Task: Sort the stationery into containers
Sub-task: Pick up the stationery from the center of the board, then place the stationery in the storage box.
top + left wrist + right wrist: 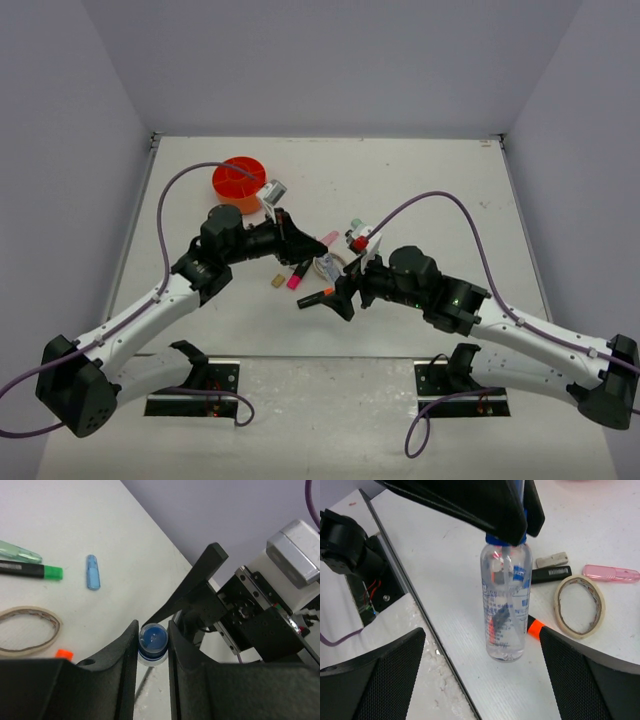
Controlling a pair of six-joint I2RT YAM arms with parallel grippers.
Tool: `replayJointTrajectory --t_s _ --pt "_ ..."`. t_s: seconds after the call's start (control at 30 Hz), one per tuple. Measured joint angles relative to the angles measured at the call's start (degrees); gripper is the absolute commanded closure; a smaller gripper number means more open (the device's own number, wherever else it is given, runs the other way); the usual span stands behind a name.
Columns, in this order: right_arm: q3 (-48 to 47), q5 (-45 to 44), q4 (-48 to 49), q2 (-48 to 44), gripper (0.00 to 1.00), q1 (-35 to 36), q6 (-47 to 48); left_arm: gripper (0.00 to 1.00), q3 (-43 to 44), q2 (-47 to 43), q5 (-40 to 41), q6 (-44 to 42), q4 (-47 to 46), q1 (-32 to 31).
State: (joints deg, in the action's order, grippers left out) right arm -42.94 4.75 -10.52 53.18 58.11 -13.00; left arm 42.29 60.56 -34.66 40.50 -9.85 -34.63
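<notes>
Clear tube (504, 605) in L claw (152, 628), print illegible

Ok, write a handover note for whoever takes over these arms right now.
Left gripper: shut on the blue cap of the clear tube, held upright; base contact with the table unclear.
Right gripper: open, empty, raised, facing the tube.
Orange tub: beyond the left arm, nothing visible inside.
Loose on the table: tan ring, green-ended highlighter, blue piece, mint piece, pink piece.
Done: tube gripped. Left: carry it to the tub, then sort the rest.
</notes>
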Motion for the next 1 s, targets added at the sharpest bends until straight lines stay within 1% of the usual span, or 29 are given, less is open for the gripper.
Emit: replayJointTrajectory --t_s 0.13,0.3,0.43,0.53,0.63,0.7,0.77,0.87,1.0 --pt "1.6 -2.8 -0.4 -1.8 0.01 0.0 -1.3 1.0 3.7 -0.4 6.4 -2.1 5.3 0.0" --pt "2.2 -7.9 -2.7 -3.4 0.01 0.0 -3.2 1.0 10.2 -0.2 17.8 -4.7 13.7 0.1" --pt "2.5 -12.0 -5.7 -7.1 0.01 0.0 -5.1 1.0 16.5 1.8 26.9 -6.8 19.3 0.1" --pt "2.5 -15.3 -7.8 -8.8 0.01 0.0 -7.1 1.0 21.8 4.7 35.2 -8.0 23.5 0.8" --pt "2.5 -18.3 -10.0 -9.0 0.01 0.0 -8.9 1.0 28.4 9.5 41.8 -9.2 27.4 3.5" --pt "2.5 -19.5 -11.1 -9.1 0.01 0.0 -9.8 1.0 33.4 14.0 44.7 -9.9 29.3 7.1" --pt "2.5 -20.2 -11.7 -9.4 0.01 0.0 -10.4 1.0 38.8 19.5 46.9 -10.3 30.2 12.1" --pt "2.4 -20.3 -12.2 -9.8 0.01 0.0 -11.1 1.0 46.0 27.6 50.1 -12.1 31.4 16.8" --pt "2.4 -20.1 -12.7 -10.3 0.01 0.0 -11.7 1.0 53.2 38.2 51.3 -14.5 30.1 19.1"
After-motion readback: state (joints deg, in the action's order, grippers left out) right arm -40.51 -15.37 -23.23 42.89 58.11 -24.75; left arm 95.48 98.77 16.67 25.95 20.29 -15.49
